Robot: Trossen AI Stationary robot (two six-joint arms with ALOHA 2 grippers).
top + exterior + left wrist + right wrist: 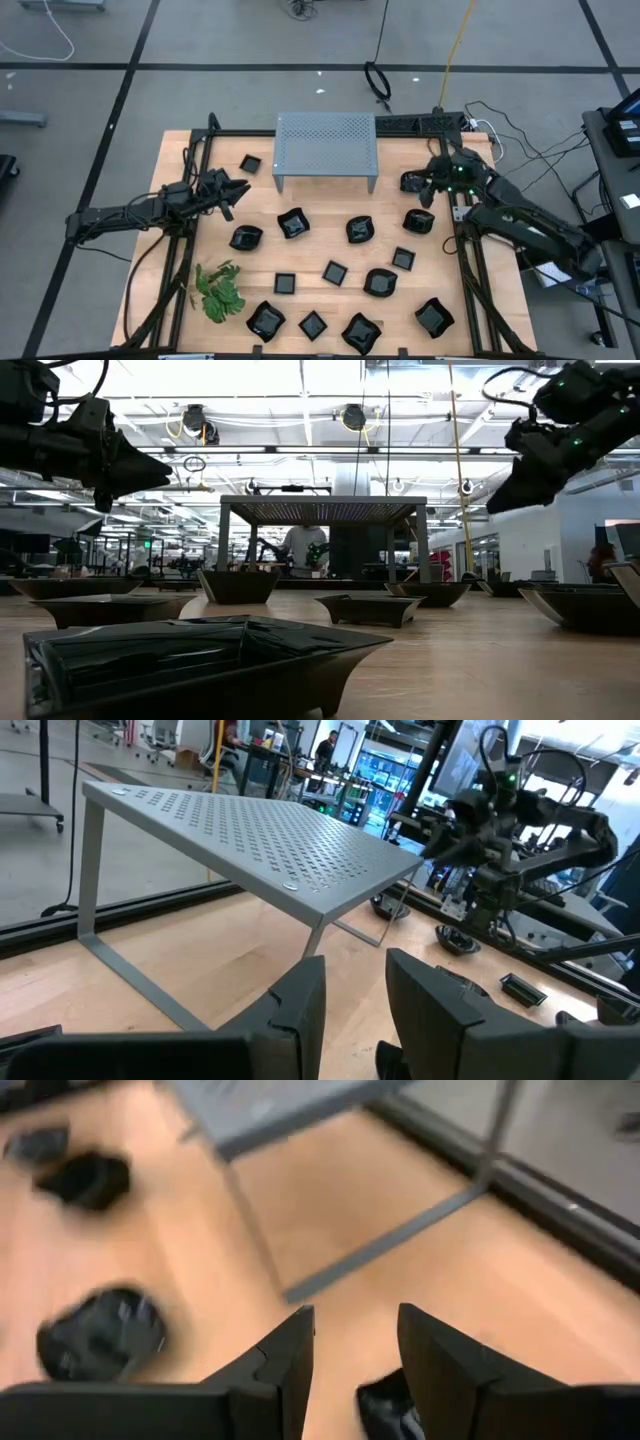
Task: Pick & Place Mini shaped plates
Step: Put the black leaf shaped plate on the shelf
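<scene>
A: Left pincer (240,190)?
B: Raised above the wooden surface (330,215) on its left side, near the front-left leg of the grey perforated stand (326,143). Left wrist view: fingers (300,1005) spread with a narrow gap, nothing between them, touching nothing.

A: Right pincer (424,190)?
B: Also raised, just off the stand's right end. Right wrist view: fingers (285,1355) spread, nothing pinched. A black plate (385,1405) lies on the wood right below the gap; whether it touches a finger, I cannot tell.

A: The mini shaped plates (335,272)?
B: Scattered over the surface in front of the stand, all black and glossy. 1 square plate (250,164) sits alone beside the stand's left leg. 1 rounded plate (411,181) lies by the right pincer. Each plate I can see into holds nothing.

A: Anything else?
B: Green leafy sprig (219,290), front left, lying on the wood. Nothing rests on the stand's top.
</scene>
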